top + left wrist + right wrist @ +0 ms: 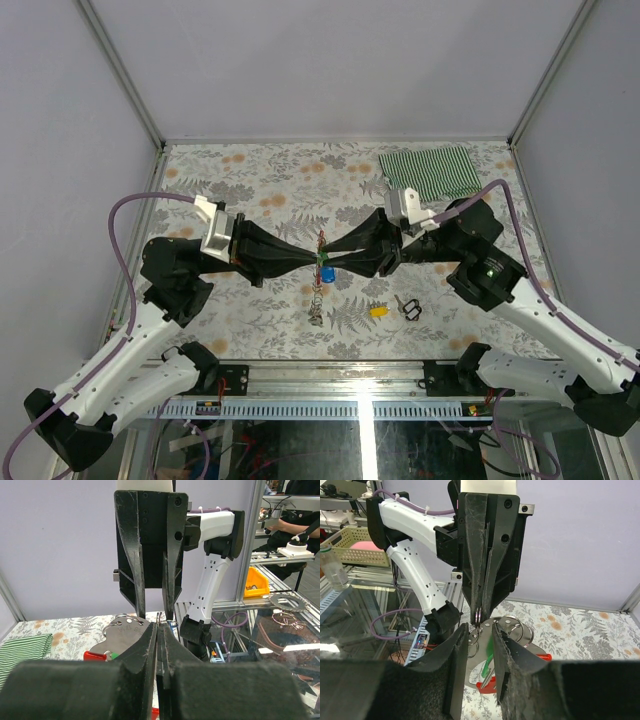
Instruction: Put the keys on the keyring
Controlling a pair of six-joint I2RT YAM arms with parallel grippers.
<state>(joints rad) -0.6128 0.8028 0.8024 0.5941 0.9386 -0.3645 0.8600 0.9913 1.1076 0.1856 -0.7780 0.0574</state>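
- Plain lilac-grey walls (330, 60) close in three sides, evenly lit with no hard shadows.
- Aluminium posts (122, 75) run up the far corners.
- The table (270, 170) has a floral top.
- A green striped cloth (430, 172) lies at its far right corner.
- Behind the rig are metal racks with a yellow bin (255, 584), a beige basket (352, 550) and a clear bottle (332, 570).

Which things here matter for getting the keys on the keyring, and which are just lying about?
For the job: keyring, green key, blue key, yellow key.
Lying about: black loop, striped cloth.
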